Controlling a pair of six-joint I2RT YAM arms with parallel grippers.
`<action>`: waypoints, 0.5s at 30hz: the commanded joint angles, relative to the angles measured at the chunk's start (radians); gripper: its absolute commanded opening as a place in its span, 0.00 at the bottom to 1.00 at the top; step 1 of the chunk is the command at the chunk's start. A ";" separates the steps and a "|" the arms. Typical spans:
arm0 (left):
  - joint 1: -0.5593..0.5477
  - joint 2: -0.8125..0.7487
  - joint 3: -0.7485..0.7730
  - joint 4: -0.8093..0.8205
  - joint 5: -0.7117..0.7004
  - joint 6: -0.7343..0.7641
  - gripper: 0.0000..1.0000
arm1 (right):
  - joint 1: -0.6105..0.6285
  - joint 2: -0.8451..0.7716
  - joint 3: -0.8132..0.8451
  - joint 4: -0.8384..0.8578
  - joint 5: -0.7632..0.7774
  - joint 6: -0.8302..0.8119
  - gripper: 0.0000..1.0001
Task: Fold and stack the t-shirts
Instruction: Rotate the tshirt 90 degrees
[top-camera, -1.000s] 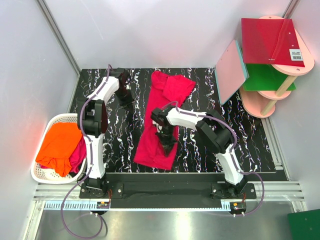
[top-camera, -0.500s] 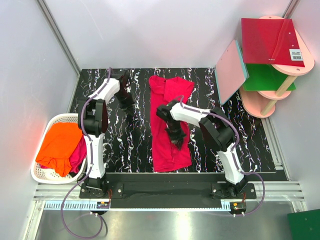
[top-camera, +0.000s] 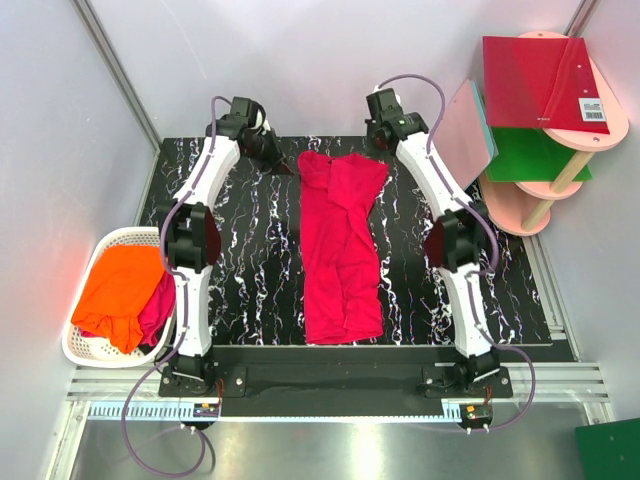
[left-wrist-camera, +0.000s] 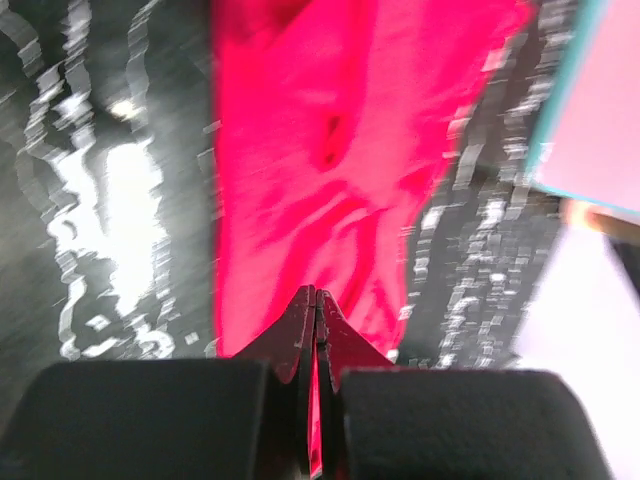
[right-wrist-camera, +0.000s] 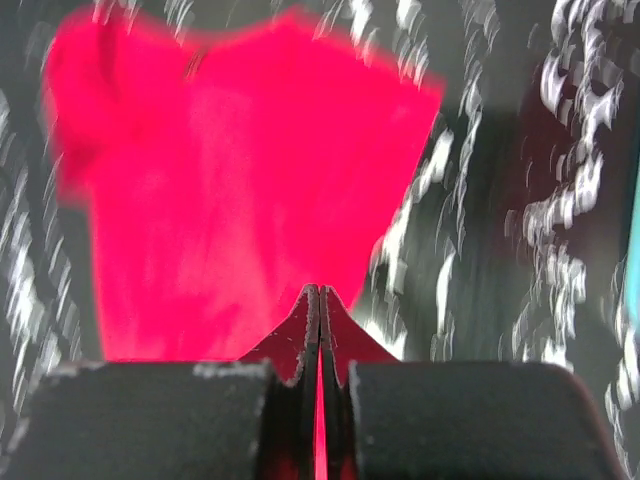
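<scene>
Top external view: crimson t-shirt (top-camera: 340, 250) straightened lengthwise at the middle of the table (top-camera: 230, 290).
Both arms have been moved off the cloth to its far end; left gripper (left-wrist-camera: 316, 300) and right gripper (right-wrist-camera: 319, 300) are seen pressed together, empty. Folding is judged ready to begin.

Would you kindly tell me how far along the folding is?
Early. One crimson t-shirt lies long and rumpled on the table. The left gripper and right gripper are shut near its far end, apparently holding nothing. The orange t-shirt and another crimson one wait in the basket; no stack yet.
</scene>
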 joint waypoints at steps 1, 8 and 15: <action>0.018 0.019 0.007 0.041 0.119 -0.064 0.00 | -0.039 0.324 0.284 -0.032 0.007 -0.014 0.00; 0.051 -0.051 -0.119 0.103 0.193 -0.124 0.00 | -0.047 0.473 0.401 0.000 -0.021 -0.001 0.00; 0.051 -0.056 -0.187 0.136 0.236 -0.143 0.00 | -0.079 0.530 0.413 0.081 -0.024 0.006 0.00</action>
